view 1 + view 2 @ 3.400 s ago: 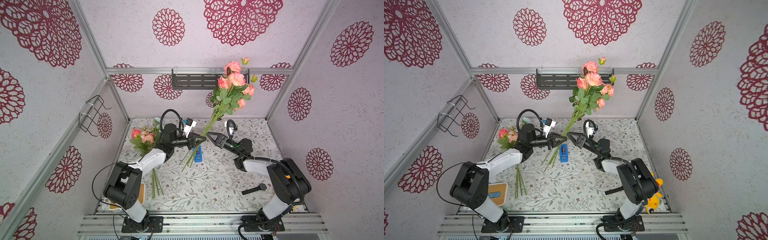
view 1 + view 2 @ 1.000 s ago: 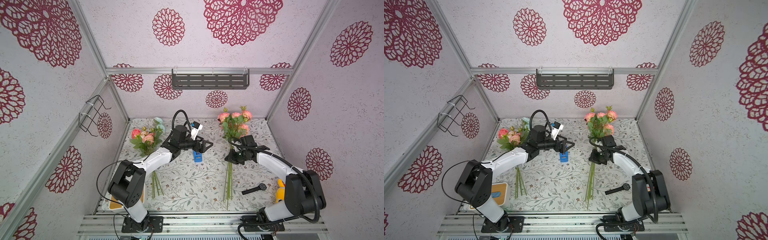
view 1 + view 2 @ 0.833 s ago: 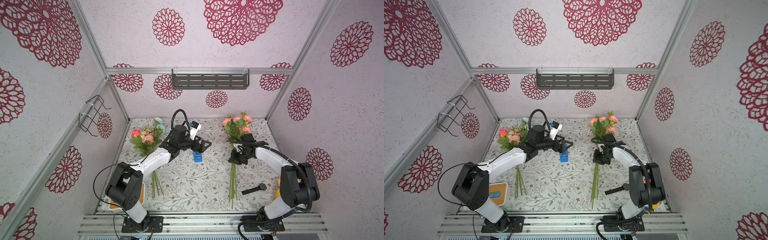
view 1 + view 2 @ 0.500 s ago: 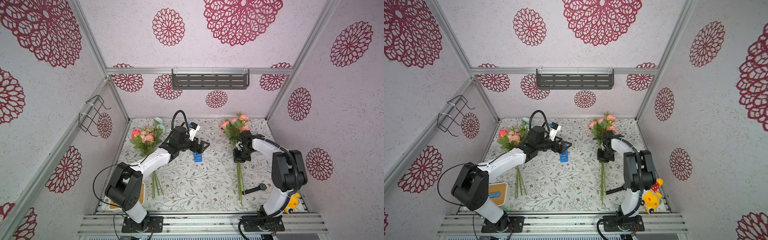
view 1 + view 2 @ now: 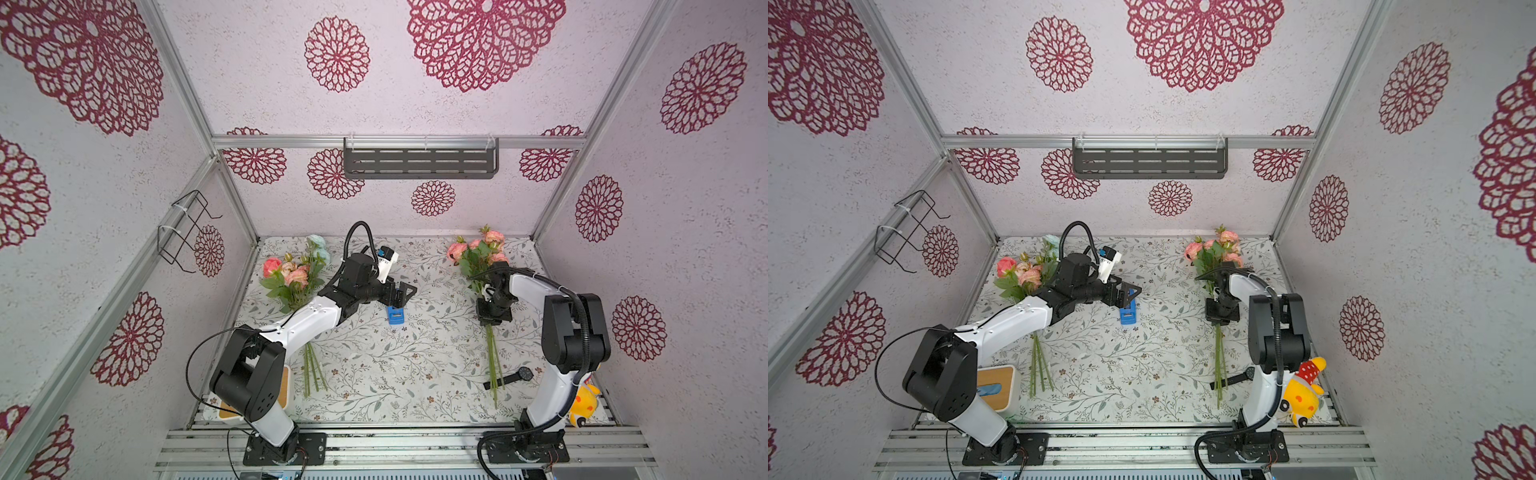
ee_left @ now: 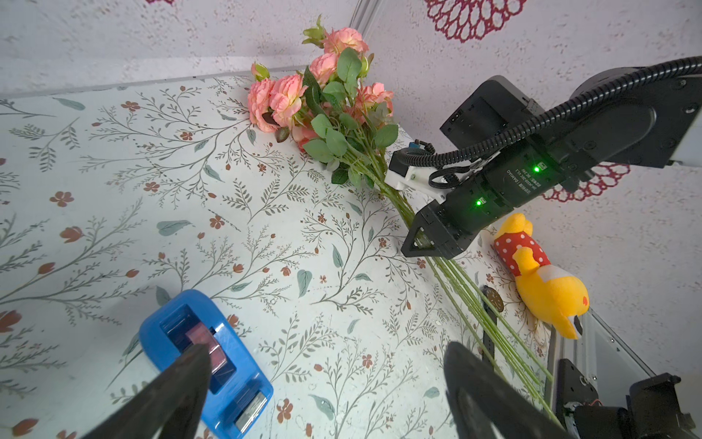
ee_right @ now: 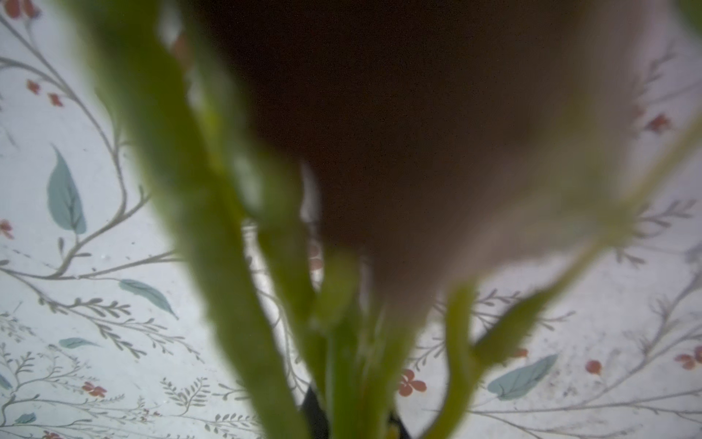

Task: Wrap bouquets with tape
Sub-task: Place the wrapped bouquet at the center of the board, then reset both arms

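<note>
The tape (image 5: 395, 318), a small blue dispenser, sits near the middle of the table (image 5: 374, 374), just below the left gripper (image 5: 405, 293), whose jaws are spread wide above it and touch nothing. To the robot's right, well apart from the dispenser, the pink bouquet (image 5: 478, 253) lies flat with its blooms toward the back wall. Its stems (image 5: 492, 361) run under the right gripper (image 5: 492, 318), which is low over them. Whether those jaws clamp the stems or stand loose about them cannot be told, since leaves blur the right wrist view.

The step in hand looks like setting this bunch down and reaching for the tape. To do it well, the right gripper should part fully and rise straight up, so no stem drags toward the wristwatch (image 5: 515, 377) lying across the stem ends. The left should come down squarely over the dispenser's long sides (not its roll) and close gently, since the light plastic body is likely to skid.

The second bouquet (image 5: 293, 276), with its pale blue bloom, lies by the left arm. A plush toy (image 5: 582, 405) sits at the right front corner.
</note>
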